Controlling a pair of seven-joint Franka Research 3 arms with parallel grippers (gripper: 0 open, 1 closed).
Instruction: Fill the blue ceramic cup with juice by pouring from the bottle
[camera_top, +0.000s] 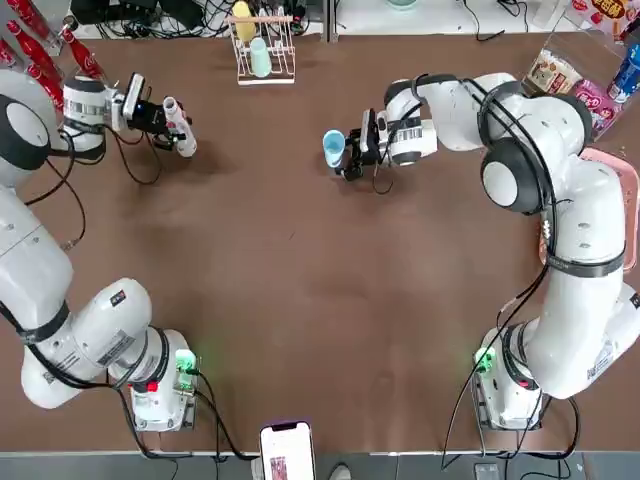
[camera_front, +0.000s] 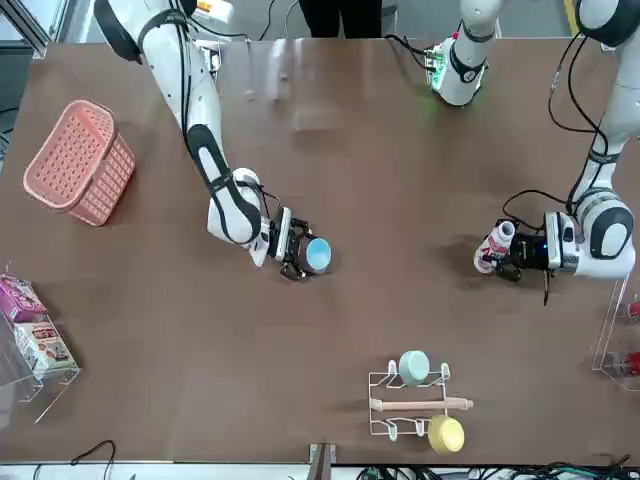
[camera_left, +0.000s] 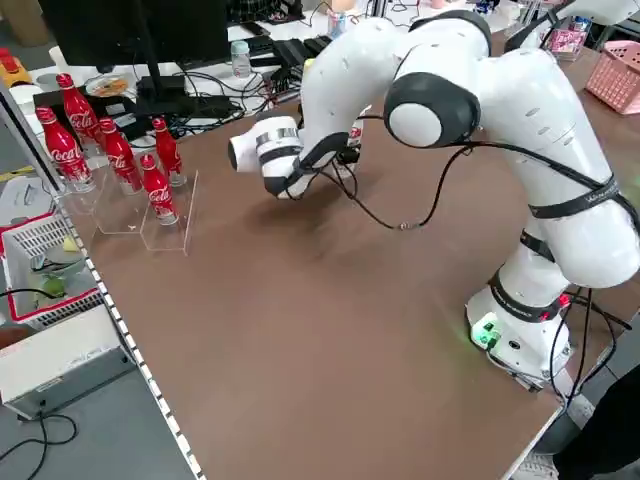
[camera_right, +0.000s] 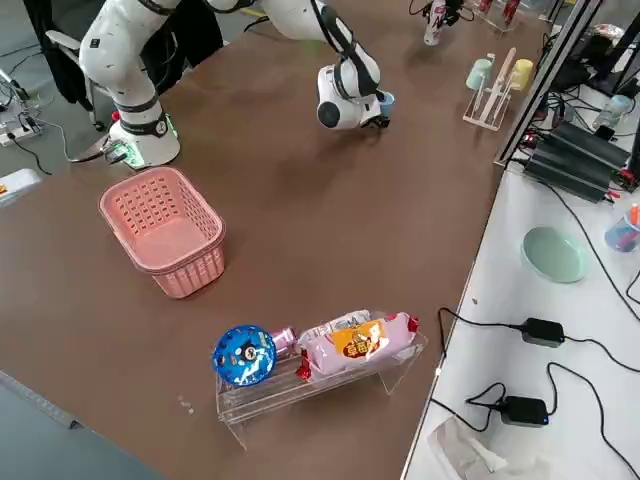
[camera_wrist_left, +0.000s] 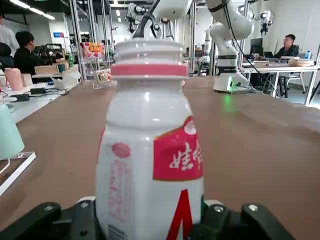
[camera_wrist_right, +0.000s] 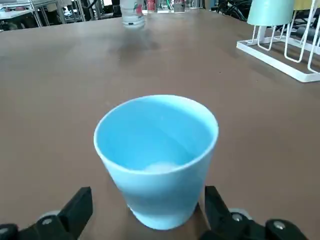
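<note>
A: Tools first. Left one?
B: Left tool (camera_top: 160, 120) is clamped around the bottle (camera_wrist_left: 150, 150), one finger on each side. It's on the robot's left of the rack (camera_top: 266, 55) and closer to the robot's bases than the rack is.
A: Bottle pose?
B: Upright, held above the desk (camera_top: 300, 260). Label with red patches shows in the left wrist view.
A: Right tool?
B: Right tool (camera_wrist_right: 147, 212) is released, fingers spread with the blue cup (camera_wrist_right: 157, 160) between them. A gap shows at one finger; whether the other touches, can't tell. It's right of the rack, also on the robot's side of it.
A: Cup pose?
B: Upright on the desk, mouth up, pale inside. So the rack sits between cup and bottle left to right, but farther from the bases than both.
A: Rack contents?
B: Green cup (camera_top: 261, 58) and yellow cup (camera_top: 243, 20), both on the rack.
A: Rest?
B: Cola bottles (camera_left: 120, 155) in a clear stand, well left of the rack. Snack packs (camera_right: 360, 340) and a blue can (camera_right: 244, 355) in another clear stand, well right of it. Pink basket (camera_right: 165, 225) is right too, closer to the bases than the rack.
</note>
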